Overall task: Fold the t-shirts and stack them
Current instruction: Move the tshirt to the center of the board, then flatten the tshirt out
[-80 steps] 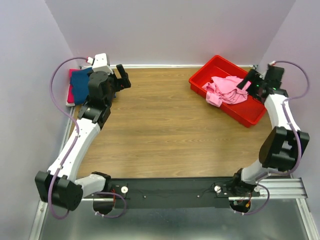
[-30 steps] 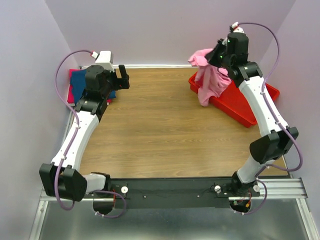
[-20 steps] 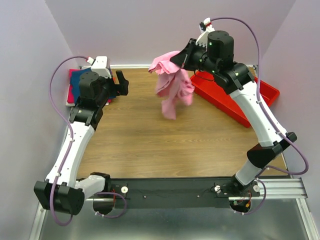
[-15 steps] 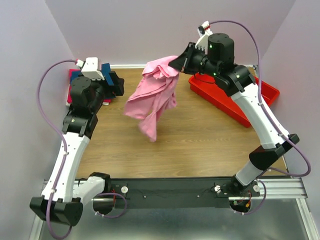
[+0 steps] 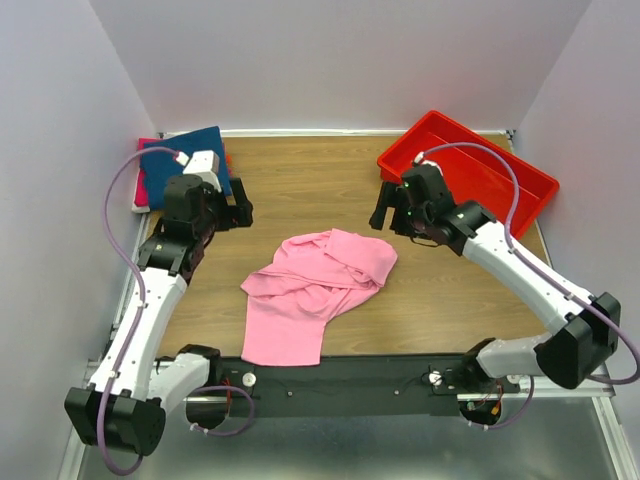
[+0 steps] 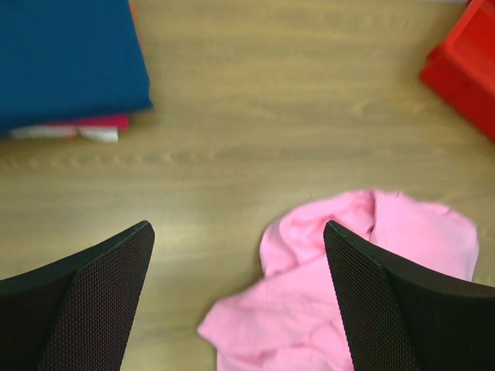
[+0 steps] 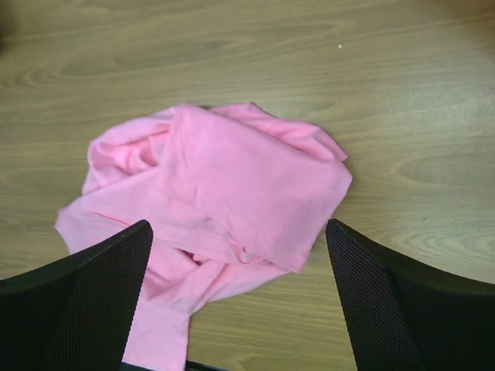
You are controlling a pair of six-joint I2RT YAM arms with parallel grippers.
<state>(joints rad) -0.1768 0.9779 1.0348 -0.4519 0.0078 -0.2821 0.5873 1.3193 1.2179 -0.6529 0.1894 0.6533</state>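
The tabletop [image 5: 300,200] carries the pink t-shirt [image 5: 315,285], crumpled at its near middle, well apart from the red tray [image 5: 490,175] and from the folded stack [image 5: 185,160] at the far left. The step in hand looks like laying it out; next it needs its corners found and pulled flat. The left fingers [image 6: 85,294] and right fingers [image 7: 85,286] stand spread, empty. Moments ago the shirt hung pinched from the right arm.

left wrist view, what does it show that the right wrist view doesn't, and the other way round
Only left wrist: the folded stack, navy shirt on top, and a corner of the red tray. Only right wrist: most of the crumpled pink shirt. Both: part of the pink shirt on the wooden table, framed by the open left claw or right claw.
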